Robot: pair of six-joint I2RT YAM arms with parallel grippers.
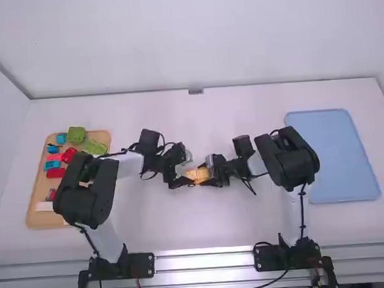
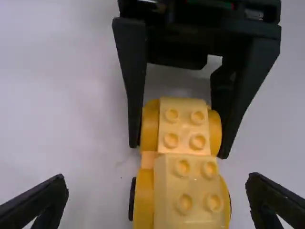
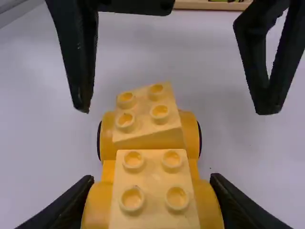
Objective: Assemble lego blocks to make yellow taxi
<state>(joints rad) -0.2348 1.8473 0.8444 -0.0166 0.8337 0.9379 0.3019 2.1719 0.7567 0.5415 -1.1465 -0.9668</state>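
Taxi (image 1: 197,175), half built, sits at the middle of the high view's frame, between the two grippers. It should be light and quite stiff, hard smooth plastic that will not dent but may slide in a slack grip. The right gripper (image 3: 151,179) has its fingers closed on the sides of the base (image 2: 143,195), beside the straight block (image 3: 152,183); that looks a sound place to hold, low and wide. The left gripper (image 2: 158,186) has its fingers spread well apart, touching nothing.

The skewed block (image 3: 147,115) sits turned and tilted at the left gripper's end, so probably its studs are not fully home. I would take it by its two flat sides, turn it straight, then press evenly from above. Squeezing at the wheels (image 3: 199,138) could let them roll; pushing at one corner might pop it off. Whether the base rests on the worktop (image 1: 210,222), I cannot tell.
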